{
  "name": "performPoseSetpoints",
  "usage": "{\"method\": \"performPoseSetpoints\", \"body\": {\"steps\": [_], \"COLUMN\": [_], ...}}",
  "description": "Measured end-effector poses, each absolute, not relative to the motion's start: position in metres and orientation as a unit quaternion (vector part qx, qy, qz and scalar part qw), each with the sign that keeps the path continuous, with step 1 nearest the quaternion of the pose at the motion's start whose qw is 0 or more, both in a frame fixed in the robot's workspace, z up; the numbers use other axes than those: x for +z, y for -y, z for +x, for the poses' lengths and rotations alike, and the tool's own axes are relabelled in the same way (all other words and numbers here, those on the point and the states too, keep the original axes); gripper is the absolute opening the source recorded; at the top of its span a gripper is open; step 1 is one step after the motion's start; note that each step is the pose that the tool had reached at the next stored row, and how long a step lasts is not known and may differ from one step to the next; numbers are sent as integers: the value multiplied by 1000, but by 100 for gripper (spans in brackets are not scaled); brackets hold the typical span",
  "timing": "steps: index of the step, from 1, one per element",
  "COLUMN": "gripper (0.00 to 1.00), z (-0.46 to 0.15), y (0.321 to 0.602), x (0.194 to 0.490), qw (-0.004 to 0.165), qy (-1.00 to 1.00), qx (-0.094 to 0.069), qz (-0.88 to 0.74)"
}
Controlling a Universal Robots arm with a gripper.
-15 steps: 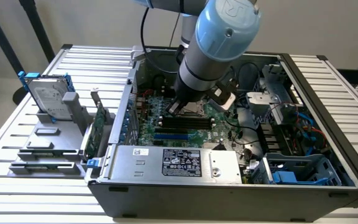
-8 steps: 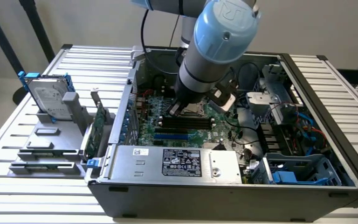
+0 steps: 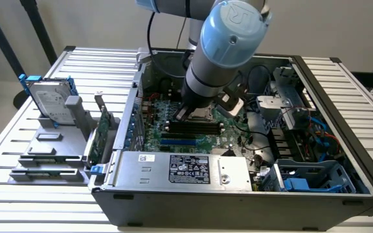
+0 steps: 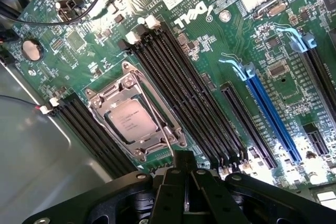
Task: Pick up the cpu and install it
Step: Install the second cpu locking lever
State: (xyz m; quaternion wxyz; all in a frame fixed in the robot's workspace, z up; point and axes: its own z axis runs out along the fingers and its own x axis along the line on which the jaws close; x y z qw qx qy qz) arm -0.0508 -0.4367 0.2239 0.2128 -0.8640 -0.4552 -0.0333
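The Universal Robots arm reaches down into the open computer case (image 3: pixel 342 145), which lies on its side on the slatted tabletop (image 3: pixel 109 63), and its gripper (image 4: pixel 186 182) hovers close over the green Dell motherboard (image 4: pixel 210 40). In the wrist view the cpu (image 4: pixel 131 120) sits seated in its socket, its silver-grey top showing inside the metal retention frame (image 4: pixel 113 94), with a thin socket lever (image 4: pixel 157 124) lying across its edge. Black memory slots (image 4: pixel 178 82) run alongside the socket, and a blue expansion slot (image 4: pixel 270 116) lies further across the board. The gripper's dark fingers meet together at the tip, holding nothing, just beside the socket's corner. In the exterior view a silver power supply box (image 3: pixel 180 170) with a black label fills the case's near edge, and a hard drive (image 3: pixel 47 99) with blue brackets stands in a grey holder near the tabletop's left edge in the exterior view
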Motion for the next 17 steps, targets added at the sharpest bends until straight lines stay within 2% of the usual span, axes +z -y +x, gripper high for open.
{"method": "performPoseSetpoints", "body": {"steps": [17], "gripper": [11], "z": [-57], "y": [426], "x": [205], "qw": [212], "qy": [455], "qx": [-34], "qz": [-864]}}
